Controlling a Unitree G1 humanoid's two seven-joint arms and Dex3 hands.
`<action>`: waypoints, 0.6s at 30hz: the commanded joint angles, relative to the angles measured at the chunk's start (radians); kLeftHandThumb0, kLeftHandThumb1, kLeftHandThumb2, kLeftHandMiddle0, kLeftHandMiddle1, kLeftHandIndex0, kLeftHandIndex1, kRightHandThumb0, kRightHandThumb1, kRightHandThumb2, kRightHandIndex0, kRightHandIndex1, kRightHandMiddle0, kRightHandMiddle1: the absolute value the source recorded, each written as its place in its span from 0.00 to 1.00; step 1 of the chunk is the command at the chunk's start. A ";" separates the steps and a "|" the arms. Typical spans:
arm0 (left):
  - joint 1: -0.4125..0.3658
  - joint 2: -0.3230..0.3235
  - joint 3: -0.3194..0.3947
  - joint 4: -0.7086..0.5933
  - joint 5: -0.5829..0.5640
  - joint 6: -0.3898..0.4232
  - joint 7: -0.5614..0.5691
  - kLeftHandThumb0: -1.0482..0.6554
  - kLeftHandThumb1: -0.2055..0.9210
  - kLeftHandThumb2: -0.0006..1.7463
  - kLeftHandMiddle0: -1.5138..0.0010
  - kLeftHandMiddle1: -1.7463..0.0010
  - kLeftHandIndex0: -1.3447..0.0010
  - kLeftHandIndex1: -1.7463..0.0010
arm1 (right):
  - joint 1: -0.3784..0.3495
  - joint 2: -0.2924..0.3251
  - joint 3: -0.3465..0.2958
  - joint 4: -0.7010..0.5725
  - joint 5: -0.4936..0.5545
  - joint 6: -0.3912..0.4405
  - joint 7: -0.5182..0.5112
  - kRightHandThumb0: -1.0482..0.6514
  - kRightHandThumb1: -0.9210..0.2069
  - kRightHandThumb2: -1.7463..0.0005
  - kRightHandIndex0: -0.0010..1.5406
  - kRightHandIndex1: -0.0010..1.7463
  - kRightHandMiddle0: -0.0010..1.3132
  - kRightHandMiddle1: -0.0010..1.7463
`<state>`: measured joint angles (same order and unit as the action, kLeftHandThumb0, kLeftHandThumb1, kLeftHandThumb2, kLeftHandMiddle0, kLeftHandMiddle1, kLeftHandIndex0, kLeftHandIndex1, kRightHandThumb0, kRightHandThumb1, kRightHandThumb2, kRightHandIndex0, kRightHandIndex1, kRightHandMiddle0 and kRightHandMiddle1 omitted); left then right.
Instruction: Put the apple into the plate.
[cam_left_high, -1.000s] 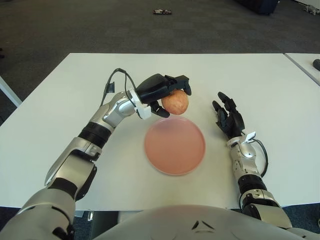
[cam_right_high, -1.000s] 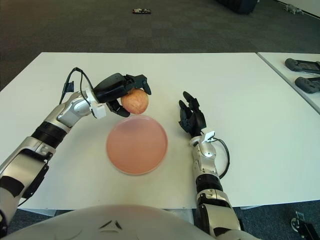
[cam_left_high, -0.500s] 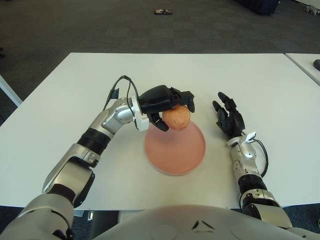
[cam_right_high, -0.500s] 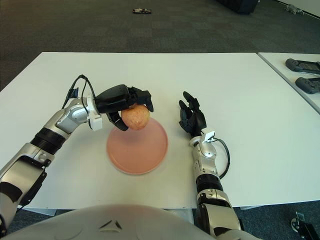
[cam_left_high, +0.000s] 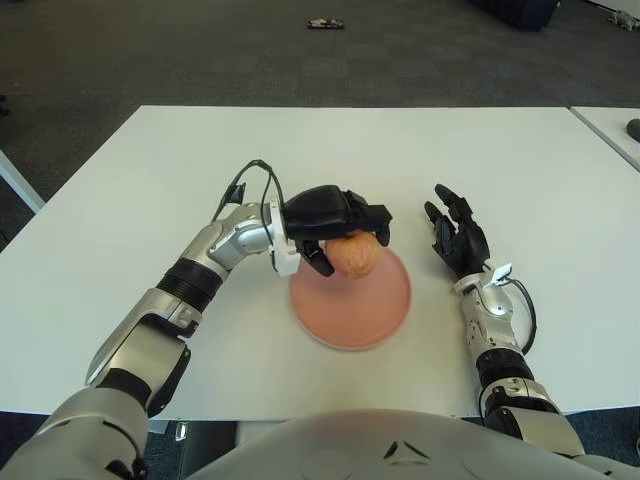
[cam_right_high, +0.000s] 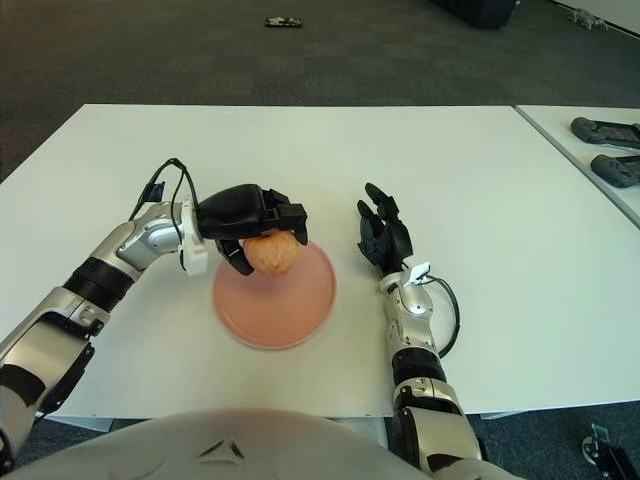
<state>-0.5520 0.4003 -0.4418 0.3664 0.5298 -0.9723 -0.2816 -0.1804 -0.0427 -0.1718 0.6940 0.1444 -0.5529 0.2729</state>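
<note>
Left eye view showed your left hand (cam_left_high: 335, 222) clamped over the apple (cam_left_high: 354, 255) from above, the fruit hanging just beneath its fingers and over the far part of the pink plate (cam_left_high: 351, 305). You could not tell whether apple and plate touched. Your right hand (cam_left_high: 456, 233) showed to the plate's right, fingers spread, holding nothing. Nothing stood between apple and plate on the white worktop (cam_left_high: 130, 180).

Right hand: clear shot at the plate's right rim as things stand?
Probably yes. The right hand shows just right of the plate, nothing between them; the left hand grips the apple over the far part.
</note>
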 joint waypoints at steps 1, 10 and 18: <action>-0.013 0.003 0.003 0.009 0.024 -0.008 0.015 0.61 0.30 0.86 0.48 0.05 0.61 0.00 | 0.064 0.028 -0.003 0.061 0.019 0.010 0.000 0.29 0.00 0.61 0.17 0.01 0.00 0.28; 0.026 -0.013 -0.023 0.040 0.190 -0.005 0.115 0.61 0.30 0.87 0.48 0.05 0.61 0.00 | 0.070 0.028 0.005 0.049 0.005 0.011 -0.016 0.29 0.00 0.61 0.17 0.01 0.00 0.29; 0.002 -0.008 -0.056 0.088 0.332 0.018 0.233 0.61 0.29 0.88 0.48 0.04 0.61 0.00 | 0.080 0.031 0.010 0.029 0.003 0.018 -0.024 0.29 0.00 0.61 0.17 0.01 0.00 0.29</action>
<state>-0.5342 0.3822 -0.4941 0.4484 0.8285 -0.9679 -0.0987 -0.1743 -0.0427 -0.1674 0.6829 0.1389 -0.5522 0.2581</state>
